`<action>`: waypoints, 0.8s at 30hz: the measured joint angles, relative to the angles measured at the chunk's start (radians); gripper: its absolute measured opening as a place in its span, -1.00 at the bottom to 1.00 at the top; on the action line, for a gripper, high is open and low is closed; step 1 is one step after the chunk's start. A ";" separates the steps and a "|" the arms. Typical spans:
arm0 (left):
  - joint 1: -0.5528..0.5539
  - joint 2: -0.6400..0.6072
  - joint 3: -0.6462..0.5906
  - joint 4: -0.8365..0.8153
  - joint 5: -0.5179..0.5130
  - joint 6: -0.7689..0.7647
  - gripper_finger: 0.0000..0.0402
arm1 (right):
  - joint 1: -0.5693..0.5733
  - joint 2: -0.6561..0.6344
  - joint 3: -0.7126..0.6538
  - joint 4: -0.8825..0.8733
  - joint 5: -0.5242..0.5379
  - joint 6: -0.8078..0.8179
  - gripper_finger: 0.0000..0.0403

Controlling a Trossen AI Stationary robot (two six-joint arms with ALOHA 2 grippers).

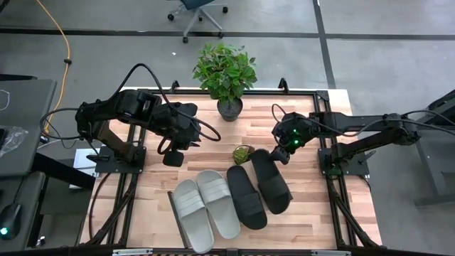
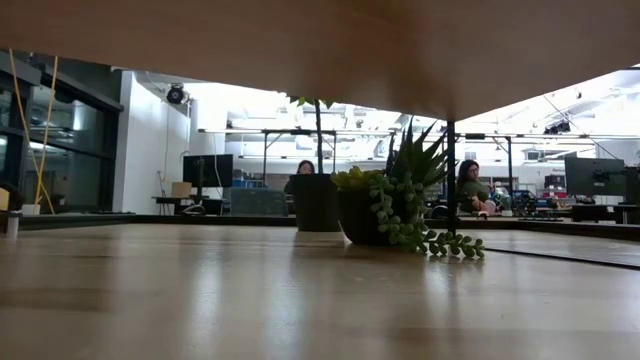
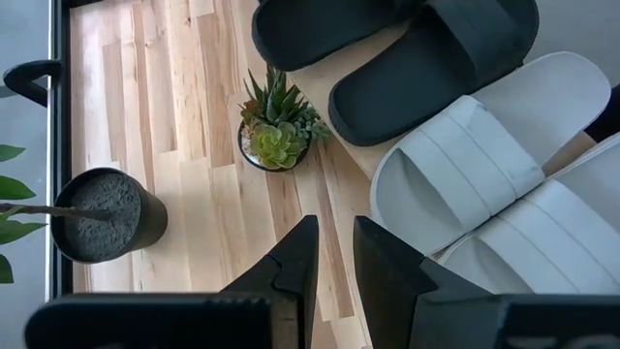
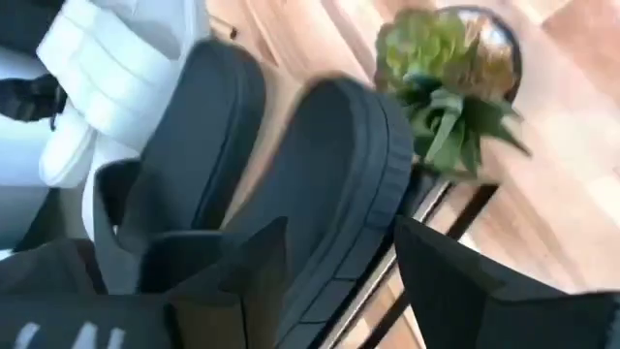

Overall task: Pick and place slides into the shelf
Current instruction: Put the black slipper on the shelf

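- Right fingers (image 1: 283, 157) spread, released, above the rightmost black slide's (image 1: 270, 180) heel.
- Left fingers (image 1: 172, 158): nearly closed, empty, at 10 o'clock of the slides.
- All four slides lie on the shelf (image 1: 173, 208).

I see two pale grey slides (image 1: 206, 205) and two black slides (image 1: 257, 186) on my light-wood shelf (image 1: 173, 203) with dark edging. At twelve o'clock: green leafy plant (image 1: 225, 69), black pot (image 1: 229, 108); green succulent (image 1: 242, 153).
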 joint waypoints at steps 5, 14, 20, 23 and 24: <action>0.000 0.000 0.000 0.000 -0.001 0.001 -0.71 | 0.016 0.000 0.069 0.011 0.037 -0.028 -0.11; 0.000 0.000 0.000 0.000 -0.034 0.003 -0.71 | -0.007 0.000 0.146 -0.179 0.168 -0.074 -0.11; 0.000 0.000 0.000 0.000 -0.034 0.002 -0.71 | 0.010 0.031 0.146 -0.248 0.203 -0.069 -0.21; 0.000 0.000 0.000 0.000 -0.034 0.002 -0.71 | 0.020 0.055 0.146 -0.251 0.211 -0.069 -0.32; 0.000 0.000 0.000 0.000 -0.034 0.000 -0.71 | 0.022 0.064 0.146 -0.251 0.211 -0.070 -0.36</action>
